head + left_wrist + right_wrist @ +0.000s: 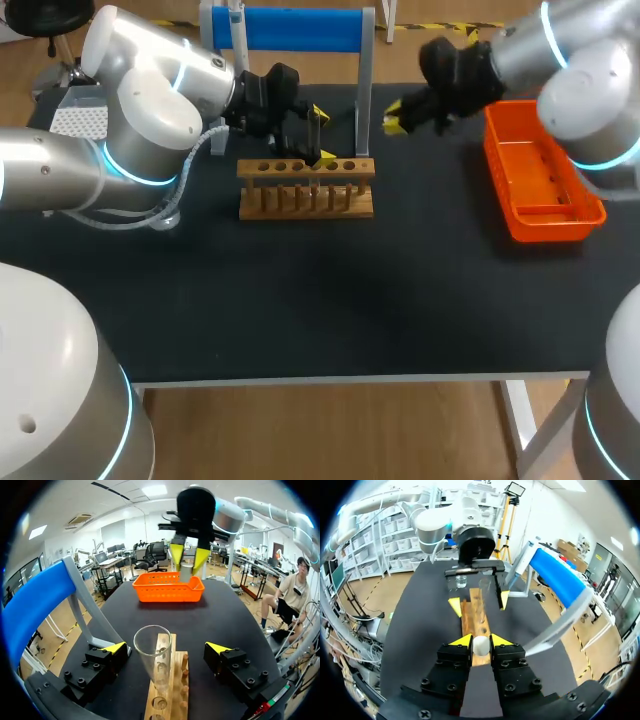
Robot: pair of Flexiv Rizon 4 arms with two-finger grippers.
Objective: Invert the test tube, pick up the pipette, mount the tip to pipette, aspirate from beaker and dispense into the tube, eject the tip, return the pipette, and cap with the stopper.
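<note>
A clear test tube (152,655) stands upright, mouth up, in the wooden rack (305,188) (167,690) (474,614). My left gripper (321,136) (166,648) is open, with one finger on each side of the tube and neither touching it. My right gripper (398,116) (480,641) hangs above the table beyond the rack's right end, shut on a pale stopper (480,645) (186,573). The pipette (522,560) (237,16) hangs on the blue stand (290,30). A glass beaker (461,582) shows behind the left gripper.
An orange basket (540,180) (167,588) sits at the table's right side, just right of my right gripper. The blue stand's grey posts rise right behind the rack. Black table surface (330,300) stretches in front of the rack.
</note>
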